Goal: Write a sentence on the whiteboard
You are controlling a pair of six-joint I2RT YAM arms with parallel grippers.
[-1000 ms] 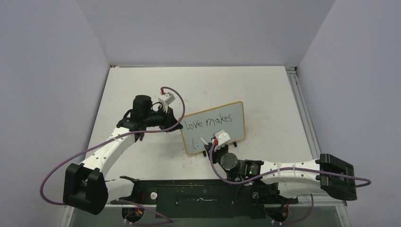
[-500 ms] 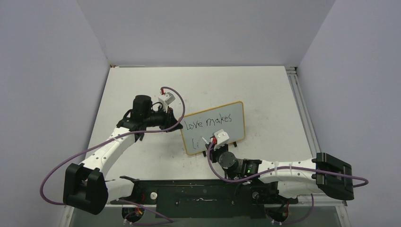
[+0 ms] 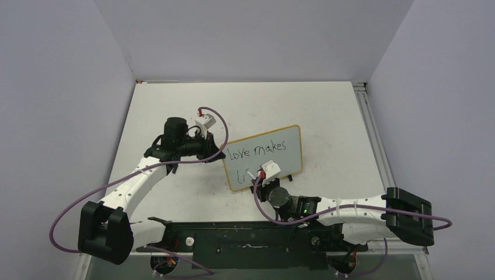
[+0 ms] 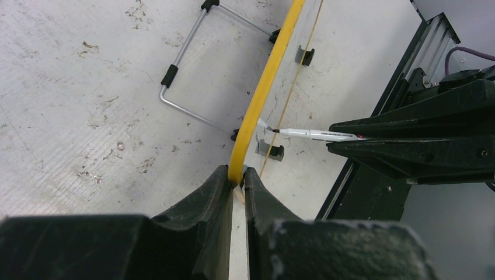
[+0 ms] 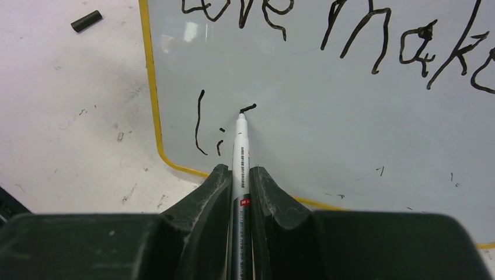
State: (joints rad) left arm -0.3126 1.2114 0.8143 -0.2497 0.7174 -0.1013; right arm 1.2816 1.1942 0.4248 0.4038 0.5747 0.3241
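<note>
A: Where did the board (image 3: 292,160) stand?

B: Upright on the table (image 3: 327,116), about mid-width, nearer the arms than the far wall, with its face toward the bases. The left gripper (image 4: 235,178) had its fingers pinched tight on the yellow frame (image 4: 265,87) at the board's left edge, with nothing else in them.

A: And the right gripper (image 5: 240,175)?

B: Closed round a marker (image 5: 240,146), the barrel running straight out between the fingers, the tip low on the board's left side. The tip looked to be on the surface, though neither wrist view settled contact for certain.

A: How far along was the sentence (image 3: 265,149)?

B: "Love makes" filled the top line. Below it were only "li" and a short hook (image 5: 248,108) just above the tip, which I judged to be the top of the "f". Roughly half done.

A: What did the stroke need?

B: My reading was to draw the tip down the face from the hook with light, even pressure. It should stop level with the foot of the "l", well short of the frame, and then get its cross. Too hard a push could tip the board away or twist it in the left grip, so that clamp had to hold firm. The letters wanted to be narrow, since "fe rich" had to fit rightward on that line.
</note>
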